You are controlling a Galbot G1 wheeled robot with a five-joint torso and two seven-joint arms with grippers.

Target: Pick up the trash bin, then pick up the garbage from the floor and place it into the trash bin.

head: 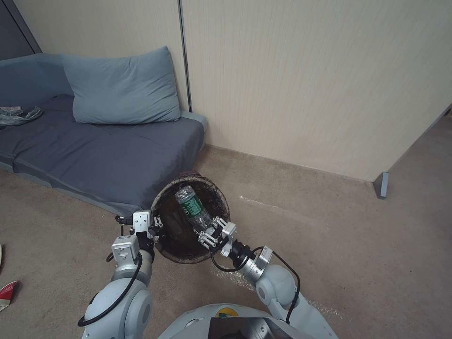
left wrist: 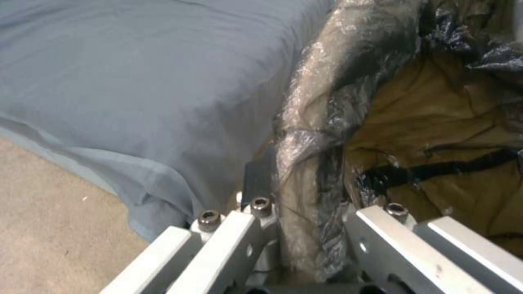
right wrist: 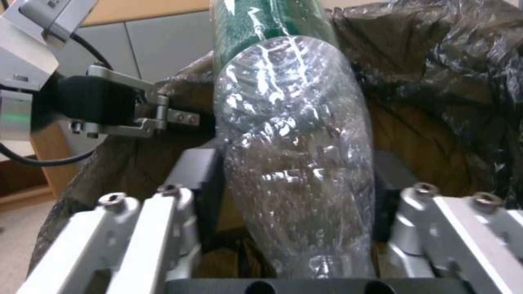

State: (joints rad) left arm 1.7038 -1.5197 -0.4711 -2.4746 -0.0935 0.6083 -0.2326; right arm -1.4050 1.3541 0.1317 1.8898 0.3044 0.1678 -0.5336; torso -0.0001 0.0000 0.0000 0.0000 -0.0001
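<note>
Head view: left hand (head: pixel 157 230) pinches trash bin (head: pixel 188 254) rim, right hand (head: pixel 209 233) clamps bottle (head: pixel 192 207).

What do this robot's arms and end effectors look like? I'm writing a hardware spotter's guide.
Both arms are glossy pale grey with rounded joint housings and loose black cables looping outside. The left end effector and right end effector have silver metal linkage fingers with hex bolts, black pads and black wrist collars. A boxy silver-white module sits behind each.

Glossy clear plastic bottle (head: pixel 192 207); crinkled shiny bin liner (right wrist: pixel 447 61); matt cloth sofa (head: pixel 108 155); rough carpet (head: pixel 329 245).
</note>
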